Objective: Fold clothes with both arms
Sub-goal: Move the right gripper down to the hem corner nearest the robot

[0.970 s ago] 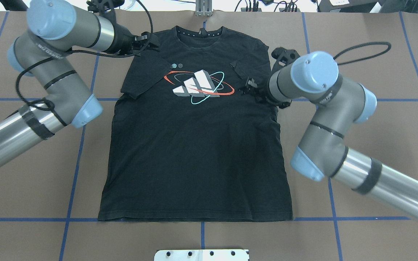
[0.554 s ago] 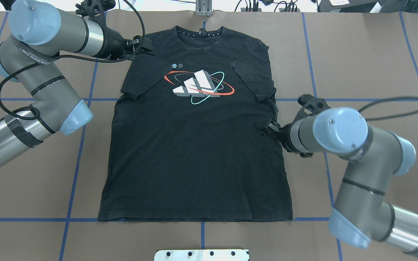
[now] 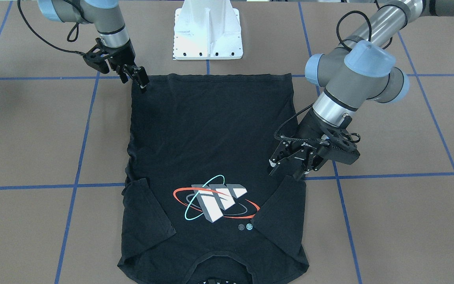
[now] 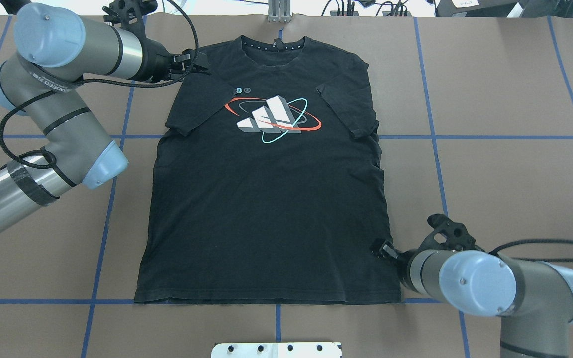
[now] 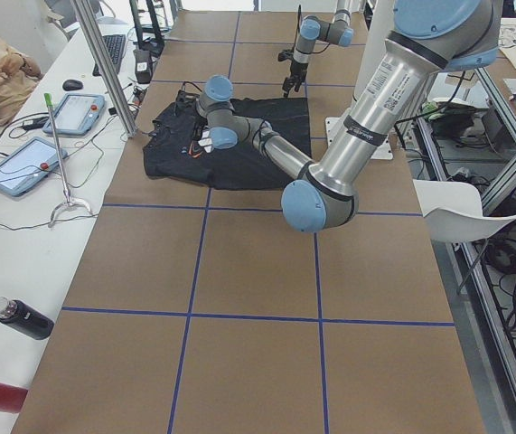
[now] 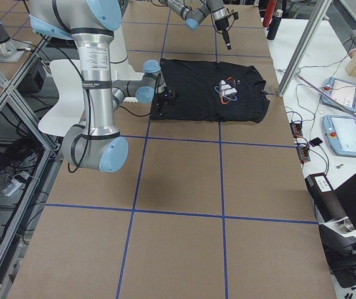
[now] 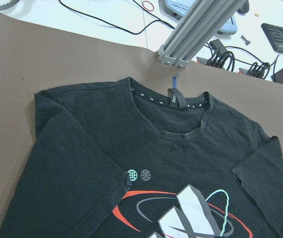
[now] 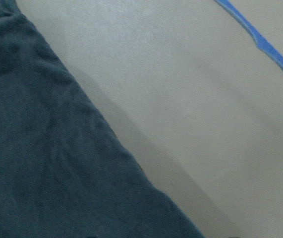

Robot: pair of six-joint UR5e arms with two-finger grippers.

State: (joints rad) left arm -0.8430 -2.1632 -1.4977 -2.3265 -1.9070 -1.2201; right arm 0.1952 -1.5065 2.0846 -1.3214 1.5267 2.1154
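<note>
The black T-shirt [image 4: 266, 209] lies flat, front up, in the middle of the overhead view. Its collar [image 4: 273, 45] is at the top and its hem [image 4: 266, 298] runs along a blue tape line near the bottom. Both short sleeves are folded inward onto the chest, one [image 4: 194, 107] left of the logo [image 4: 272, 119] and one [image 4: 348, 107] right of it. The logo, grey-white blocks ringed by red and teal ovals, stays uncovered between them.

The left gripper [image 3: 288, 172] hangs high above the tip of the folded sleeve in the right half of the front-facing view. Its fingers are apart with nothing between them. The left wrist view looks down on the collar and chest and shows no fingers.

The right gripper [image 3: 135, 81] is at the shirt's hem corner, upper left in the front-facing view and lower right in the overhead view. Its fingers appear apart, low at the cloth's side edge, and I cannot tell whether they touch it. The right wrist view shows only that edge, close up, against the table.

The left arm [image 4: 62, 114] enters from the overhead view's left and the right arm [image 4: 510, 293] from its lower right corner.

The table [image 4: 505, 99] is covered in brown paper gridded with blue tape. A white base pedestal [image 3: 208, 35] stands beyond the hem, and an aluminium post [image 7: 200, 25] rises behind the collar.
</note>
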